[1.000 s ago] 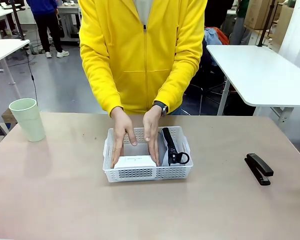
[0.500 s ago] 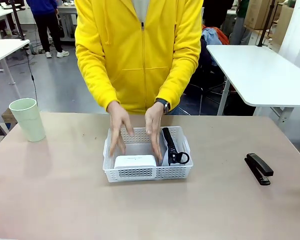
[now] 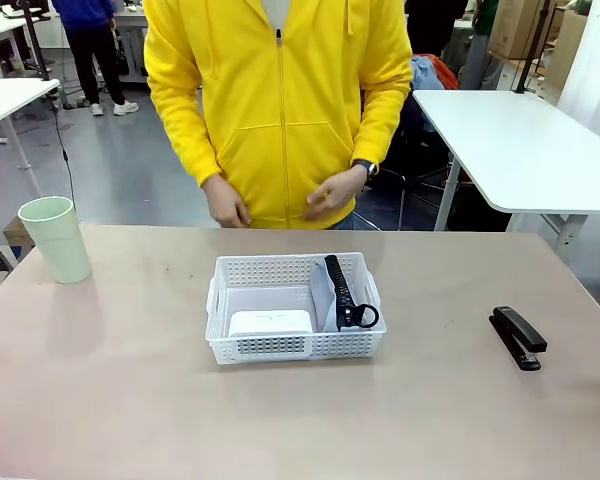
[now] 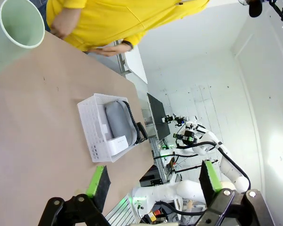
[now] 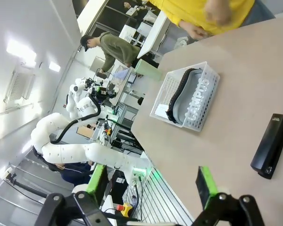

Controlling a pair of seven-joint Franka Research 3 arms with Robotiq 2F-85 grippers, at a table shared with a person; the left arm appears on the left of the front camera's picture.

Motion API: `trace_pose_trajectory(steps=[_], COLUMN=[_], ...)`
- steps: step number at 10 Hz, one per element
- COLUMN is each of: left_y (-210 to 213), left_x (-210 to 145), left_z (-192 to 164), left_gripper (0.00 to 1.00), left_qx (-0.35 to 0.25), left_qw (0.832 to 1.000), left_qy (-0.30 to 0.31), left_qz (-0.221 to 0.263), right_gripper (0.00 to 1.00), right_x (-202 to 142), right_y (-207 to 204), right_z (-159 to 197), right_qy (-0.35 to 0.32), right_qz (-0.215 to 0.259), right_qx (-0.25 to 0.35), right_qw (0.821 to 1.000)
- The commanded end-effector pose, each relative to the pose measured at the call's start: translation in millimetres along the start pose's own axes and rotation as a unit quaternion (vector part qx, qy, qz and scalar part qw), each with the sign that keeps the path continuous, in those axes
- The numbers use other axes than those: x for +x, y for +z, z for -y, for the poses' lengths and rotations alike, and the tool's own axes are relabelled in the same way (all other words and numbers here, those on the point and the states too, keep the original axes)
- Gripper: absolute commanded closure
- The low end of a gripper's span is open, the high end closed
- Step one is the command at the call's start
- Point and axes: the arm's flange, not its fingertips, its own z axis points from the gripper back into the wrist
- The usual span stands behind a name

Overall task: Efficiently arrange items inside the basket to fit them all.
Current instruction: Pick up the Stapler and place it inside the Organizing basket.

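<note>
My left gripper [image 4: 153, 181] and right gripper [image 5: 152, 183] both stand spread and empty. The shallow white perforated plastic basket [image 3: 295, 347], mid-table, holds a small white box [image 3: 270, 322] near-left and a grey fabric pouch [image 3: 321, 300] on edge at its right. The black stapler [image 3: 518, 337] lies right and the pale green cup [image 3: 57, 238] far left. Little basket floor is free, so the cup may tip.

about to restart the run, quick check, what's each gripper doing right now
left gripper: open, holding nothing
right gripper: open, holding nothing
</note>
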Motion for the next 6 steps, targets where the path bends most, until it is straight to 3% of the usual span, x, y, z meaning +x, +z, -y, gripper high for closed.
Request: trace_pose_trajectory(steps=[1, 6], left_y=[-1.3, -1.3], left_x=[1.0, 1.0], left_z=[1.5, 1.5], left_gripper=[0.00, 0.00], left_qx=[-0.013, -0.013], left_qw=[1.000, 1.000], left_qy=[-0.011, -0.011], left_qz=[0.008, 0.008], right_gripper=[0.00, 0.00], right_x=[4.5, 4.5], right_y=[0.1, 0.1], right_z=[-5.7, -5.7], right_qy=[-0.011, -0.011], right_qz=[0.008, 0.008], right_qx=[0.007, 0.007], right_qw=[1.000, 1.000])
